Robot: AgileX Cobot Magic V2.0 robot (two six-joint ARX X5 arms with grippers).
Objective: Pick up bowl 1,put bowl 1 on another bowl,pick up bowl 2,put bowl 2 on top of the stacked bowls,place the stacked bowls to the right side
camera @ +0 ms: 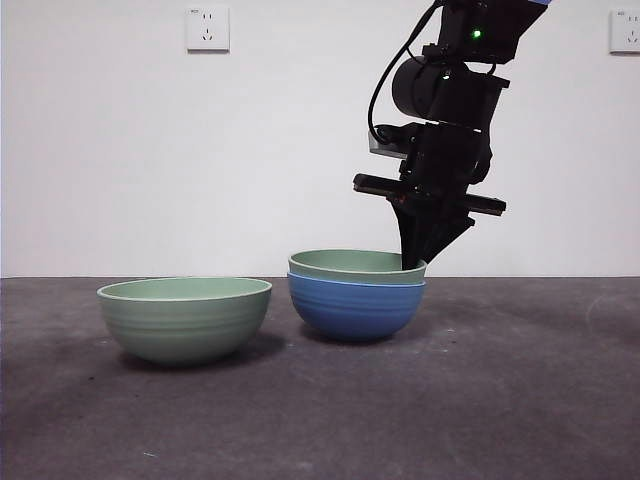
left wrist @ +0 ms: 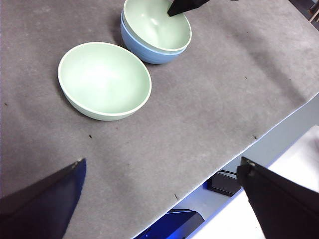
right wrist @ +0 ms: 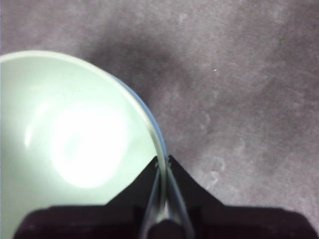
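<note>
A pale green bowl (camera: 350, 265) (right wrist: 75, 139) sits nested in the blue ridged bowl (camera: 355, 308) (left wrist: 144, 52) near the table's middle. My right gripper (camera: 415, 262) (right wrist: 163, 162) comes down from above and is shut on the green bowl's right rim, one jaw inside and one outside. Only a thin blue edge (right wrist: 149, 117) shows in the right wrist view. A second pale green bowl (camera: 185, 320) (left wrist: 104, 79) stands alone on the table to the left of the stack, upright and apart from it. My left gripper (left wrist: 162, 164) hangs open high above the table, holding nothing.
The dark grey table (camera: 500, 400) stretches to the right of the stack. Its front edge (left wrist: 249, 139) shows in the left wrist view, with floor and a blue base below. A white wall with sockets (camera: 207, 28) lies behind.
</note>
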